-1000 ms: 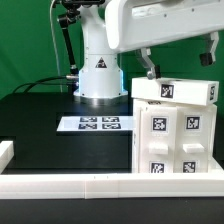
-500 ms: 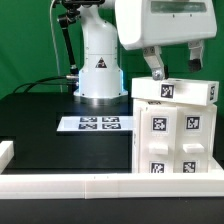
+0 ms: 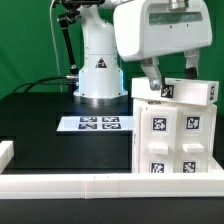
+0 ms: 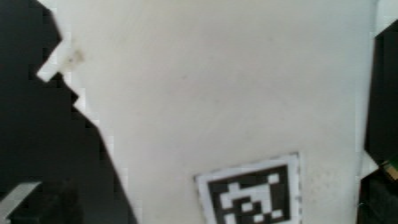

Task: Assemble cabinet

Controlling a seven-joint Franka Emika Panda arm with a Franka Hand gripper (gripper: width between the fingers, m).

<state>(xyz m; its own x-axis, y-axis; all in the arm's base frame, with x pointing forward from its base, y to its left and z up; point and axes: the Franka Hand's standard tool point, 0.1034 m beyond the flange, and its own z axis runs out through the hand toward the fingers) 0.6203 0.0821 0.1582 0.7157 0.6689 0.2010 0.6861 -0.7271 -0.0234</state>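
Observation:
The cabinet is a large white boxy body with black-and-white tags, standing at the exterior view's right near the front. Its top slab carries a tag. My gripper hangs just above that slab, open, with one finger on each side and nothing held. In the wrist view the cabinet's white top with one tag fills the frame. The gripper straddles it, and only dark finger edges show at the sides.
The marker board lies on the black table in the middle. The robot base stands behind it. A white rail runs along the front edge, with a white block at the exterior view's left.
The gripper has come down a little and moved slightly sideways, staying just over the cabinet's top slab. The cabinet has not moved.

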